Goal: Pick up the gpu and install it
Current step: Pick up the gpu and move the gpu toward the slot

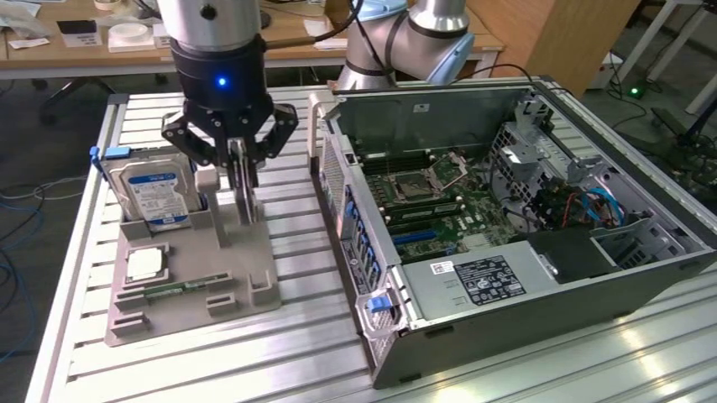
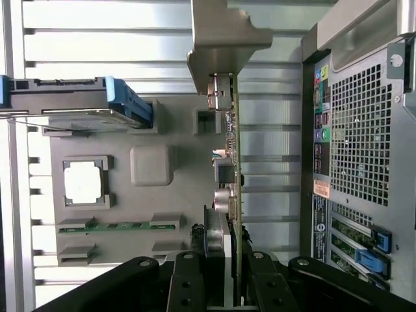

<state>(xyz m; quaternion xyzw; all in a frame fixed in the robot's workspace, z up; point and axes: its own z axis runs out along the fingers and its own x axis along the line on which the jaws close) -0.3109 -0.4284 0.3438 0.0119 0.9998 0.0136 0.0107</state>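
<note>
Pincer (image 2: 222, 265) is clamping its narrowed jaws on the gpu (image 2: 225, 195), which I'm seeing standing on edge at the grey holder (image 1: 241, 281) on the table (image 1: 291, 353), between hard drive (image 1: 157, 195) and open computer case (image 1: 505, 210).

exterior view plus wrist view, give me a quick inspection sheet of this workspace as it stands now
surface: slatted metal table bearing a grey holder tray and an open computer case
job's things: gpu upright on edge at the tray, outside the case; cannot tell if it is lifted clear
clutter: hard drive, square chip and memory stick, each in its own tray slot
gripper: gripper shut on the gpu's upper edge from above
cables: blue cables inside the case; loose cables on the floor at the exterior view's left
surroundings: wooden desks behind the table
</note>
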